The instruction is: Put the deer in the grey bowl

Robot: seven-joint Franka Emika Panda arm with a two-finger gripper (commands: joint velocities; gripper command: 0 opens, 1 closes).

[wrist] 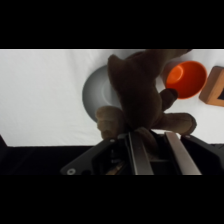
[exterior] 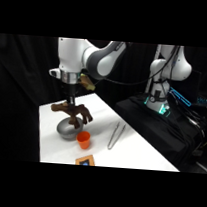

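Gripper fingers clamp the deer, which hangs just above the grey bowl, hiding much of it. Beside the bowl stands an orange cup; tongs apparently lie nearer the table's right edge.

The deer fills the middle of the shot, dark brown and hanging in the pincer, whose two pale metal fingers rise from the bottom edge and close on its lower body. Directly beneath it sits the grey bowl (only its left side shows past the toy). Upper right, the orange cup stands on the white tabletop, with a brown wooden piece just beside it at the edge.
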